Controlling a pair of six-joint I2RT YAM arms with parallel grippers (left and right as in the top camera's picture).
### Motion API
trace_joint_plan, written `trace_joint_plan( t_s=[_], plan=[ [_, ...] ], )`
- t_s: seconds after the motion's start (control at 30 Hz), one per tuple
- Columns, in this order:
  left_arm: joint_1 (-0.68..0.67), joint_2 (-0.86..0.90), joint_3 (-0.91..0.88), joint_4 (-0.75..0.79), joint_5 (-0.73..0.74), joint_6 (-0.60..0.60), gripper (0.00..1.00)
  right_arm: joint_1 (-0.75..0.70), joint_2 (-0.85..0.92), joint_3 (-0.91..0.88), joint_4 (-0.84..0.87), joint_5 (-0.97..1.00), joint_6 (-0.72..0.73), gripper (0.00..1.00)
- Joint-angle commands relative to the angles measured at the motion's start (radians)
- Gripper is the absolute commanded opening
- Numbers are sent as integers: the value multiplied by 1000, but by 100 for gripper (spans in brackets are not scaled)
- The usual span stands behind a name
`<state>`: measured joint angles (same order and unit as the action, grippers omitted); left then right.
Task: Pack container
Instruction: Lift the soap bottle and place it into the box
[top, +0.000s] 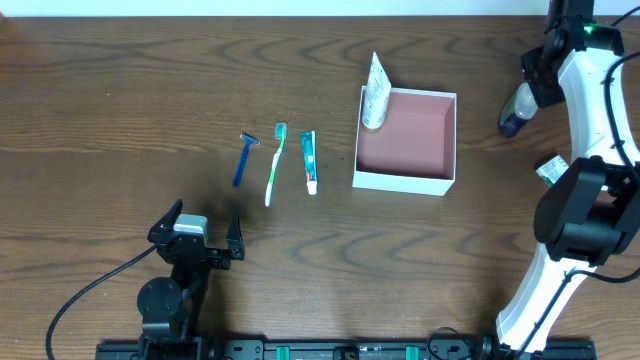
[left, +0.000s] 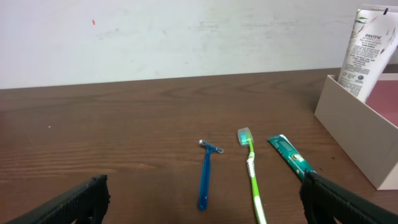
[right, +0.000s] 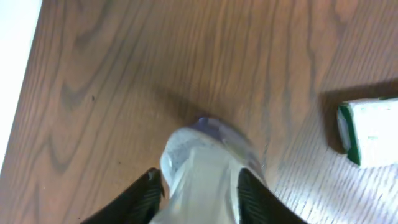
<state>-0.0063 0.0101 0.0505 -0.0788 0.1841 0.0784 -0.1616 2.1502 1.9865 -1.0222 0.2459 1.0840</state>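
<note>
Right fingers (right: 142, 200) pinch clear bottle (right: 205, 168) at 2 o'clock; left fingers (left: 68, 202) gape wide, empty. We judge packing early: container (top: 400, 182), 3 o'clock, holds only white tube (top: 375, 92); razor (top: 243, 158), toothbrush (top: 274, 160), toothpaste (top: 309, 160) lie loose on counter (top: 120, 120).

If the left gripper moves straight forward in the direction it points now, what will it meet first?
Probably the white wall at the back, after passing above the blue razor lying almost centred ahead of the left gripper; it points nearly level, well above the table.
</note>
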Motion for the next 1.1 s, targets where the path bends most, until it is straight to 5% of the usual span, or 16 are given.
trace_joint_plan(
  t_s=[0.0, 0.33, 0.5, 1.07],
  plan=[
    [5, -6, -28, -14, 7, -1, 98, -9, 12, -5, -1, 1, -16, 36],
    [5, -6, -28, -14, 7, -2, 98, -9, 11, -4, 2, -30, -25, 36],
    [5, -6, -28, -14, 7, -1, 98, -8, 0, 10, 12, -88, -77, 26],
    [5, -6, -28, -14, 7, -1, 98, 26, -203, 83, -25, -160, -264, 29]
  ],
)
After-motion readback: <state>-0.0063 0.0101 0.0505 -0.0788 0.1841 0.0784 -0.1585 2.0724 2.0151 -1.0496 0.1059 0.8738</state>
